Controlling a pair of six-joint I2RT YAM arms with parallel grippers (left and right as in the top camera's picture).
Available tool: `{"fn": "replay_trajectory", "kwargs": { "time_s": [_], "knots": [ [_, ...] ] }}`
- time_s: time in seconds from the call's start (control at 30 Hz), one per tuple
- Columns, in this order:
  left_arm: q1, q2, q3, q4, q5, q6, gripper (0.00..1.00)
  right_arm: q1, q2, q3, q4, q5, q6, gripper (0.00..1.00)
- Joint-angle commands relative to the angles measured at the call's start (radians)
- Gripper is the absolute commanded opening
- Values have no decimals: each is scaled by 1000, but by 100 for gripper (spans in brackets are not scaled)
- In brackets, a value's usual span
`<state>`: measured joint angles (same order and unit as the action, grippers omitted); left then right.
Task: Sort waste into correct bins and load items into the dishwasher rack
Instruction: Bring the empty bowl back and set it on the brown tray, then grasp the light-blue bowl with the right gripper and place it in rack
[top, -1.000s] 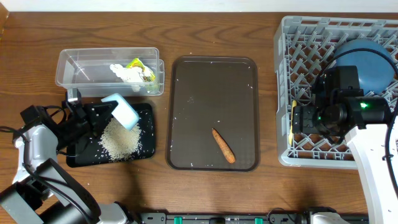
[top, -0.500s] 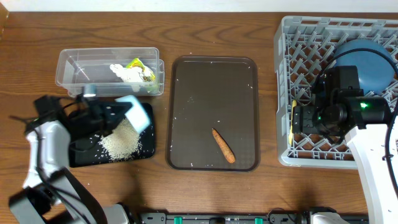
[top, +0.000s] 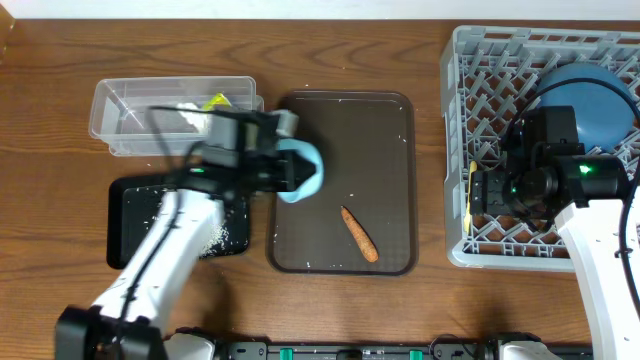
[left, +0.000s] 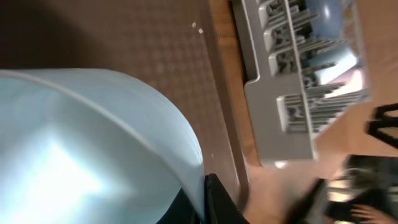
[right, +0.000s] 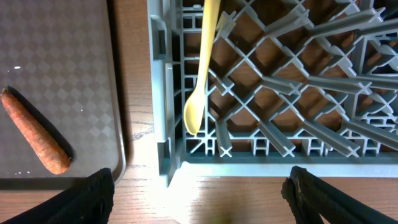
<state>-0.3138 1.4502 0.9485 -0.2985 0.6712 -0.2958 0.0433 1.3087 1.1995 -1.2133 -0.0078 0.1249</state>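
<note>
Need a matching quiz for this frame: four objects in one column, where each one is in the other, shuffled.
Things
1. light blue cup
2. carrot stick
3. yellow spoon
4. rice grains

Places
A. in the grey rack
B. on the black tray
C. held by the left end effector
D. lying on the brown tray

Pairs: 1-C, 2-D, 3-A, 4-B
</note>
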Motion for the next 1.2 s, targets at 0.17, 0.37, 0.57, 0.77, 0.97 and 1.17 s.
{"fn": "replay_trajectory", "kwargs": {
  "time_s": [0.17,0.37,0.57,0.77,0.97,1.17],
  "knots": [
    [-235,151,16,205,-306,-41,9,-11,0,14,-3,-4,-7,87],
    [-291,198,16,251,-310,-62,16,-11,0,14,-3,-4,-7,87],
    [-283,154,16,238,-306,-61,43,-11,0,14,14,-21,-6,88],
    [-218,44,16,60,-306,-61,51,-4,0,14,134,-212,-7,91],
    [-104,-72,16,-228,-317,-61,55,62,24,14,291,-296,-6,89],
    [-30,-92,16,-466,-437,-61,56,191,137,14,374,-294,1,86]
  ]
}}
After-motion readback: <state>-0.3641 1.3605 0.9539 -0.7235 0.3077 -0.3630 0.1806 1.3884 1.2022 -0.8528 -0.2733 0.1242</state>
